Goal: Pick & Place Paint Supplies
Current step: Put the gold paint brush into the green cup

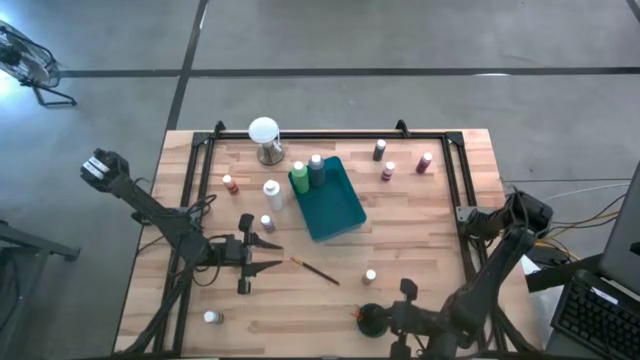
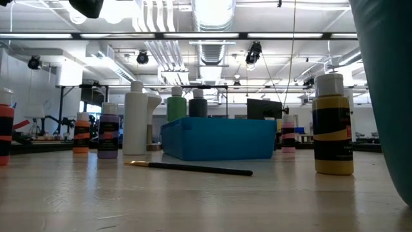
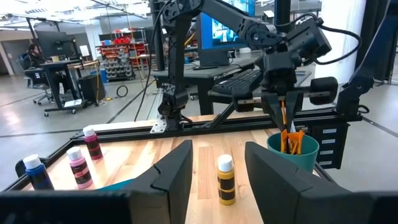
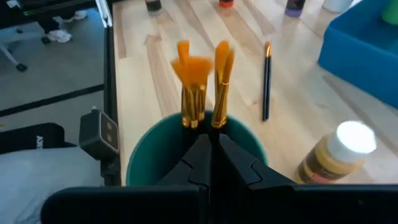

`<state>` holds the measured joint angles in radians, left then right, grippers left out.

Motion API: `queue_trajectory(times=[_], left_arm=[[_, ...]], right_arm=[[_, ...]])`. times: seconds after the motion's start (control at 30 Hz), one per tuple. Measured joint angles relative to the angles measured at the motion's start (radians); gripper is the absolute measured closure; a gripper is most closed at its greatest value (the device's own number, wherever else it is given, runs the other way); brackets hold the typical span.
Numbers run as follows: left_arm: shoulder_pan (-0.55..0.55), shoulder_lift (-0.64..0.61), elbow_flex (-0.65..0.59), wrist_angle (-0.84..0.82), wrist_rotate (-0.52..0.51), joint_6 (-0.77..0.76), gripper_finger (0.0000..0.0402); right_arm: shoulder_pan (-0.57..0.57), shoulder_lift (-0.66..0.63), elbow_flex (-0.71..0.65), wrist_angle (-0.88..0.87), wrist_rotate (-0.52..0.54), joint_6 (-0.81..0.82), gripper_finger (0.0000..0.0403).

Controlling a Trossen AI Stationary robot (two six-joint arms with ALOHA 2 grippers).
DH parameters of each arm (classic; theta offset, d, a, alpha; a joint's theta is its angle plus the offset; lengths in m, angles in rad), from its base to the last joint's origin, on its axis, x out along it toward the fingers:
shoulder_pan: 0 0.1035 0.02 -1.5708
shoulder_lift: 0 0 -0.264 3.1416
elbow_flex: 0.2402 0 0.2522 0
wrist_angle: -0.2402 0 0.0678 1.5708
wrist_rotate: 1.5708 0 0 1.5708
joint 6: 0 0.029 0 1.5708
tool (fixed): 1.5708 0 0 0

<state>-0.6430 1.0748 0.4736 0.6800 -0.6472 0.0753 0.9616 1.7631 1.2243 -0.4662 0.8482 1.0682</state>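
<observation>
Over the round teal cup [image 4: 155, 155] holding orange-bristled brushes [image 4: 202, 81], the right claw [image 4: 211, 149] sits pinched together, seemingly finishing a drop-off, while the left claw [image 3: 217, 168] waits wide.

High view: overhead, straight down on the whole pale wooden table [image 1: 420, 240].
Low view: table height, level across, close beside the dark-handled brush [image 2: 193, 168].
Left wrist view: forward across the table to the round teal cup [image 3: 293, 151].
Right wrist view: close above that cup [image 4: 146, 155].
Shared: teal rectangular tray [image 1: 330, 200], yellow white-capped bottle [image 2: 333, 125].
</observation>
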Motion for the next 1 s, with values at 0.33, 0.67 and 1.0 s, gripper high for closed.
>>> queue_trajectory(times=[0.33,0.67,1.0], left_arm=[[0.000,0.000,0.000,0.000,0.000,0.000,0.0248],[0.000,0.000,0.000,0.000,0.000,0.000,0.0248],[0.000,0.000,0.000,-0.001,0.000,0.000,0.0248]], right_arm=[[-0.004,0.021,-0.001,-0.001,-0.022,0.017,0.0394],[-0.020,0.026,-0.002,-0.002,-0.066,0.017,0.0394],[-0.034,0.026,-0.002,-0.016,-0.117,0.012,0.0387]])
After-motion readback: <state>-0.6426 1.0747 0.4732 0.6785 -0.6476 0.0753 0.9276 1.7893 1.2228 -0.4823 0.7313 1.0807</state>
